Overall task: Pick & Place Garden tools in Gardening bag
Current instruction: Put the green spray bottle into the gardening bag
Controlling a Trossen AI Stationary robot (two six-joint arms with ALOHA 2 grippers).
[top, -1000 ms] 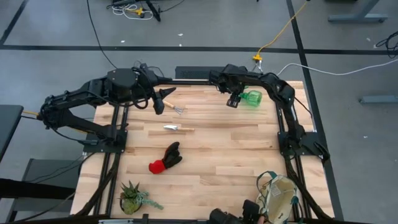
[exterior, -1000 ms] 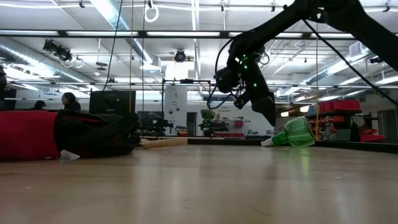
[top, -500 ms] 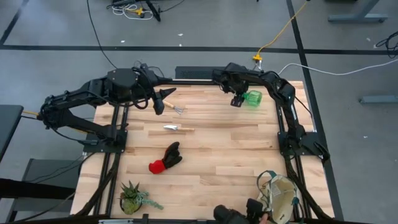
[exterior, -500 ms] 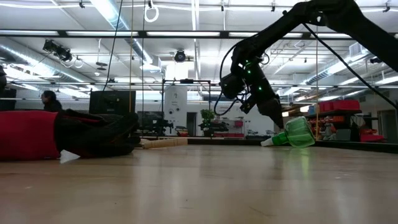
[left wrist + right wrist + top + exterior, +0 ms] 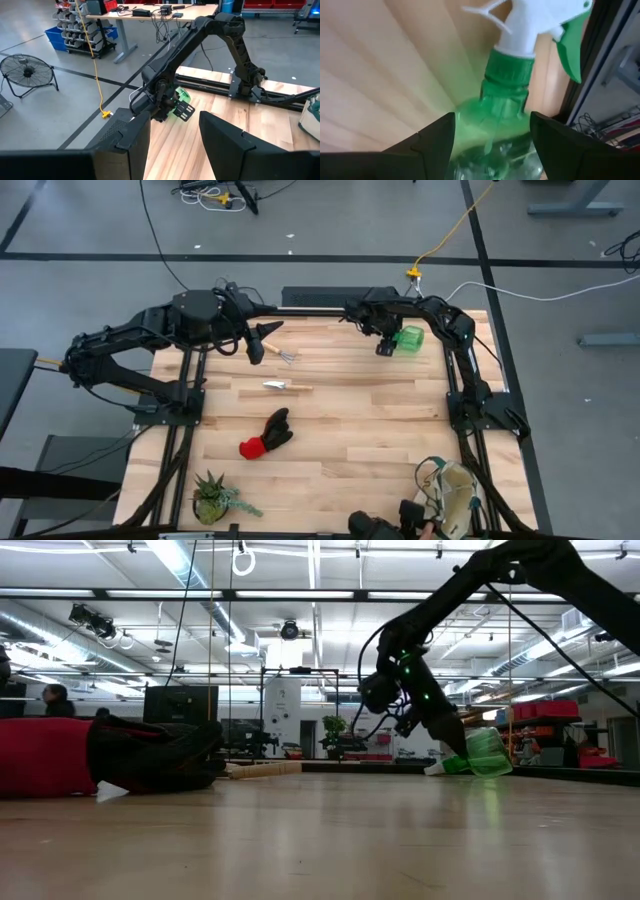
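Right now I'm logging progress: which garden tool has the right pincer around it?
The green spray bottle, straddled by the open right pincer; the other tools lie apart.

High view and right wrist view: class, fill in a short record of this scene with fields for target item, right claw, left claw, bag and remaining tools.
Target item: green plastic spray bottle with white spray head, lying on the wooden table
Right claw: open, straddling the bottle
Left claw: open, above the wooden-handled rake
Bag: beige canvas tote, near right corner
Remaining tools: wooden-handled trowel, red-and-black gloves
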